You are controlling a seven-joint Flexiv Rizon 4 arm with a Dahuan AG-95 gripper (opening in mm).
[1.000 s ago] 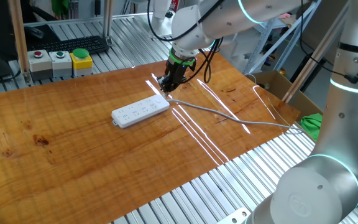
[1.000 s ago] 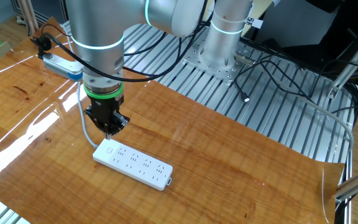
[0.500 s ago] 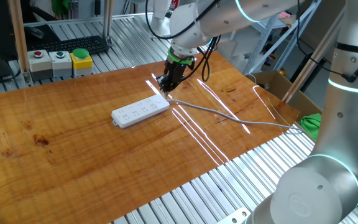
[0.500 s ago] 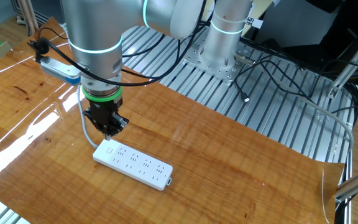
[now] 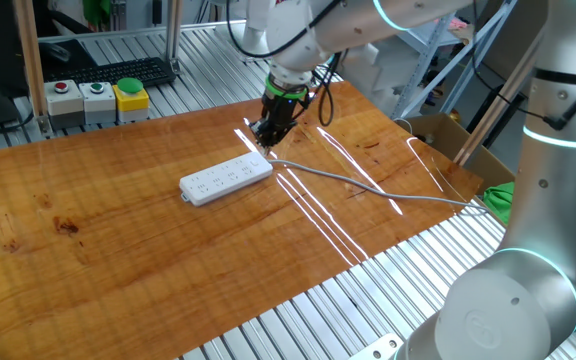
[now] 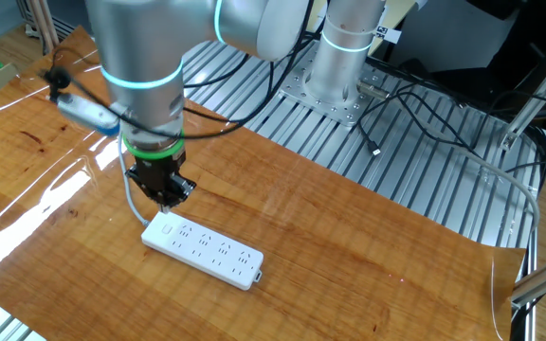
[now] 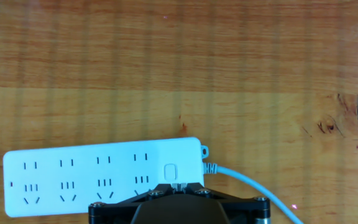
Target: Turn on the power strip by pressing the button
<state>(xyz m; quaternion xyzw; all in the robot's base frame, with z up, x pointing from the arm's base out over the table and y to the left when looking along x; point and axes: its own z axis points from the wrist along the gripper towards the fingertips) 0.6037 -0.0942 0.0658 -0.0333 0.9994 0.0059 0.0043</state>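
Gripper (image 6: 166, 197) poised above the cable end of the power strip (image 6: 202, 249) on the wooden table (image 6: 368, 246).
Strip lies flat near the table's middle, its grey cable (image 5: 368, 188) trailing right toward the edge; in the hand view the button (image 7: 171, 172) sits just beyond the gripper body; fingertips seem clear of the strip, and they are closed.
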